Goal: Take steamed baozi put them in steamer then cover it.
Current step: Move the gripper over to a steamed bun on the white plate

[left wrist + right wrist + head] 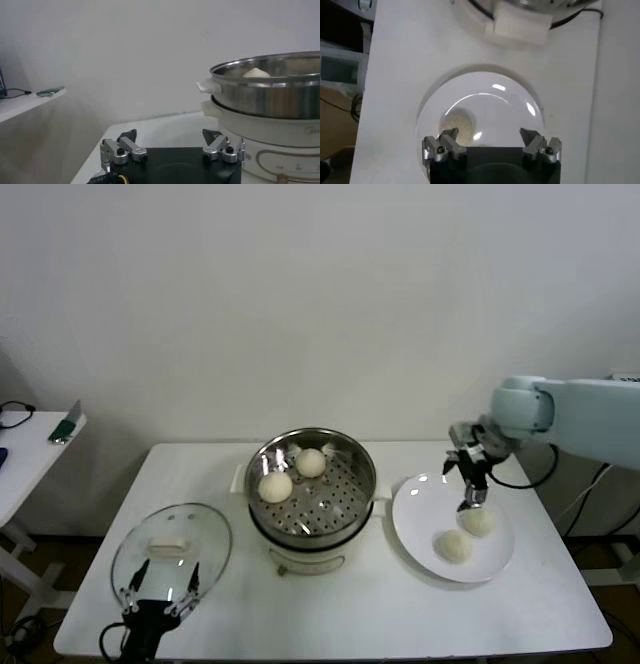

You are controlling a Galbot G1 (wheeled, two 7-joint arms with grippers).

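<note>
The steel steamer (335,494) stands mid-table on its white pot base and holds two baozi (275,485) (312,462). Two more baozi (478,521) (455,546) lie on the white plate (420,504) to its right. My right gripper (472,484) hangs open well above the plate, over the farther of these two. In the right wrist view the open gripper (489,134) has one baozi (457,121) near one finger. The glass cover (205,529) lies flat at the table's front left. My left gripper (160,589) is open and empty by the cover's near edge.
The left wrist view shows the open gripper (170,135) well above the table, with the steamer (270,95) and a baozi top (256,73) to one side. A side table (20,444) with small items stands far left. A wall runs behind the table.
</note>
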